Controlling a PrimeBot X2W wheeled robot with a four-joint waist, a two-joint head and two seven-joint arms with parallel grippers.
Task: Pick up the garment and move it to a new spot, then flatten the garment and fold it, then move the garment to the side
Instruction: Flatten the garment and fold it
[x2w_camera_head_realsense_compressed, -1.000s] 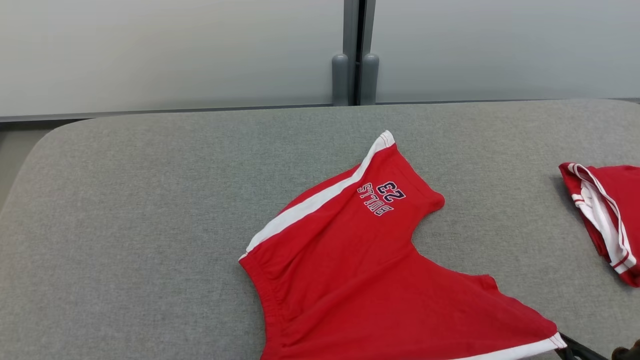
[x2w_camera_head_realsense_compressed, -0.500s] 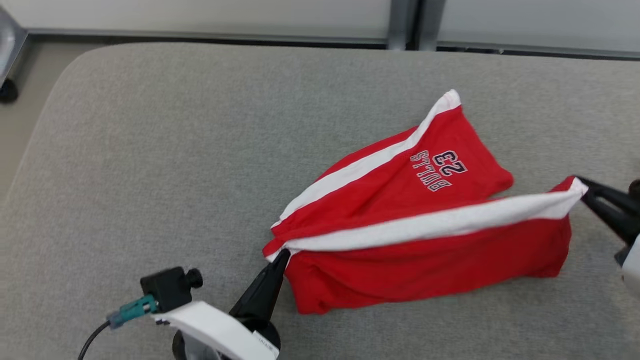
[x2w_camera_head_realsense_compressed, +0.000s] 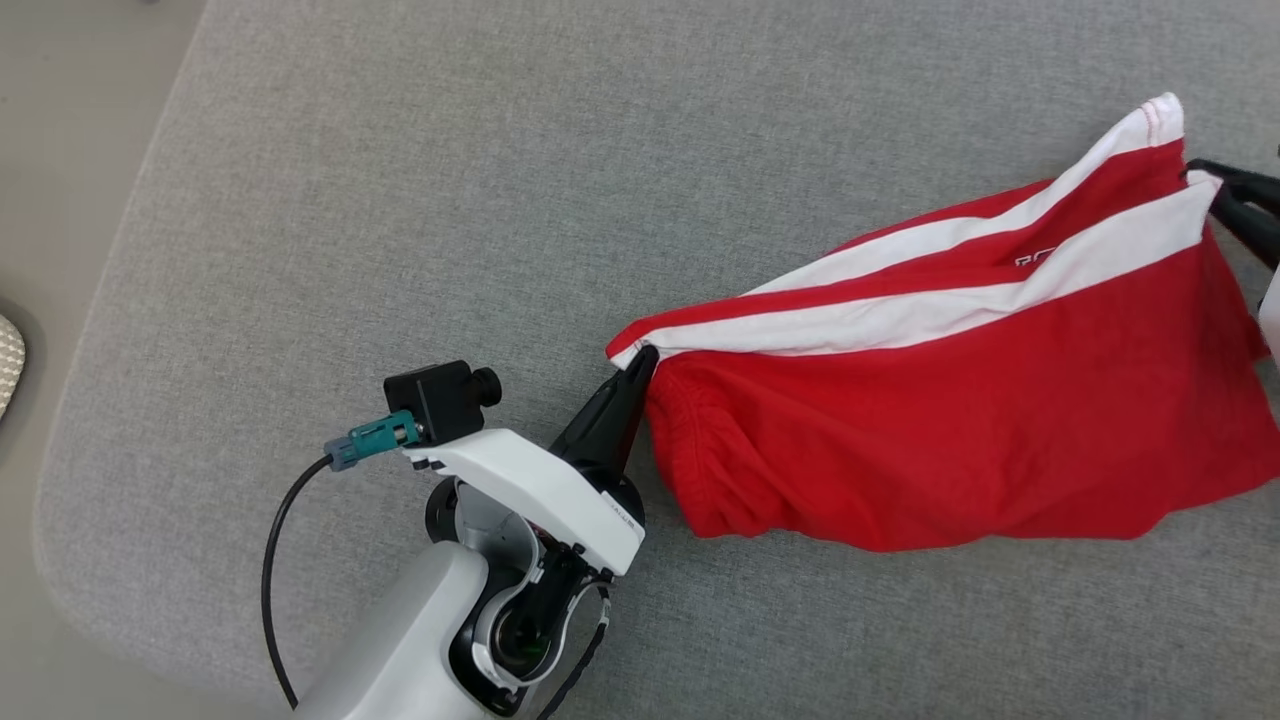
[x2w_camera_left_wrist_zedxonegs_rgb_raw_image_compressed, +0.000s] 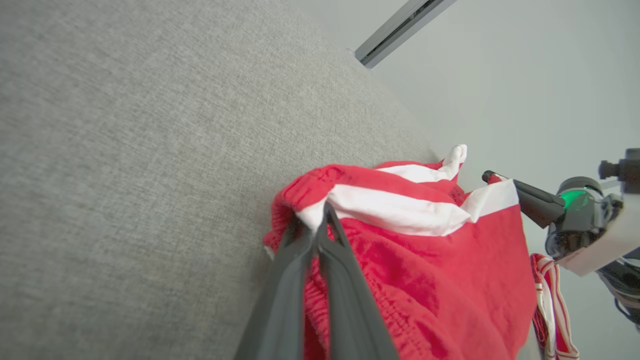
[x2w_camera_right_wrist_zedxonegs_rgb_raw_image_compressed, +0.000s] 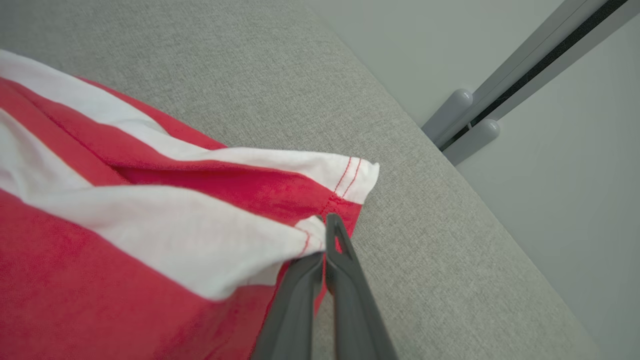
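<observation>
Grey pad (x2w_camera_head_realsense_compressed: 400, 200) — shorts (x2w_camera_head_realsense_compressed: 950, 420), second garment (x2w_camera_left_wrist_zedxonegs_rgb_raw_image_compressed: 552, 310)

You are looking at a garment (x2w_camera_head_realsense_compressed: 950, 440) of soft, matt red knit cloth. Its white stripes are showing fine red stitching at the hem, and the cloth is puckering into fine ribs at the waist. The padded top (x2w_camera_head_realsense_compressed: 400, 200) under it is wearing a grey woven fabric, matt and faintly rough, right out to its rounded left corner. The left gripper (x2w_camera_head_realsense_compressed: 641, 358) and right gripper (x2w_camera_head_realsense_compressed: 1197, 172) are presenting smooth, dull dark fingers (x2w_camera_left_wrist_zedxonegs_rgb_raw_image_compressed: 345, 300), plastic by the look. The left arm's shell (x2w_camera_head_realsense_compressed: 540, 480) is gleaming as glossy white plastic.
</observation>
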